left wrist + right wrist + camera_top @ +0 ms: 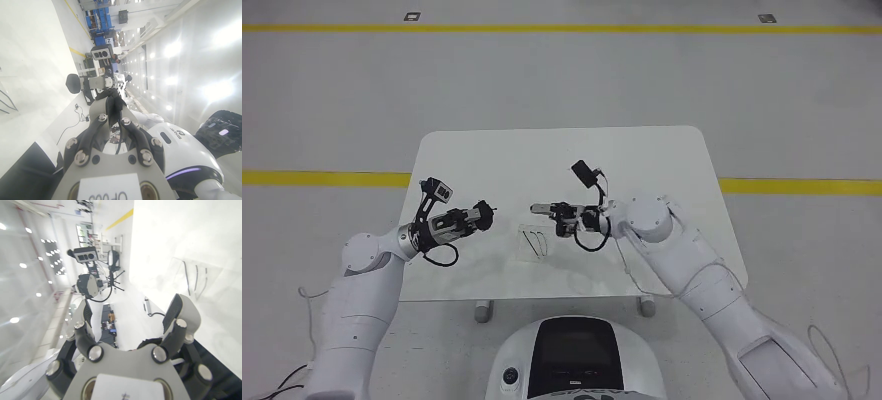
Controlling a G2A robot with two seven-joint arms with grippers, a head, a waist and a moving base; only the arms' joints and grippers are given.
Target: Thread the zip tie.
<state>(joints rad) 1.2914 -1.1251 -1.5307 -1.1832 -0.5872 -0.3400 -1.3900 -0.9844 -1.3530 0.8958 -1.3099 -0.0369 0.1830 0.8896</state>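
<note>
**Top view.** The white counter (662, 160) carries the zip ties (533, 243), thin dark strips lying near its front edge. The left gripper (489, 211) and the right gripper (538, 208) hover above the counter, tip facing tip and near each other, with the left at 9 o'clock of the right. The ties lie at about 6 o'clock of the gap between them, touched by neither.

**Left wrist view.** The left gripper (112, 95) has its jaws pressed together. Whether anything thin sits between them cannot be told. The right gripper faces it from farther off.

**Right wrist view.** The right gripper (130, 300) has its jaws spread wide with nothing between them. The zip ties (196, 275) lie side by side on a clear sheet (219, 275) on the counter, off to one side of the jaws.

**Hazards (judged).**
- No tie appears to be lifted, so threading seems not yet begun.
- The ties are thin, flat and close together, so a descent slightly off line could pinch two at once.
- Such a descent could also skid the slick sheet and carry the ties with it.
- The grippers face each other closely, so a careless sideways move could bring them into contact.
- The left jaws would need to part before taking a tie.
</note>
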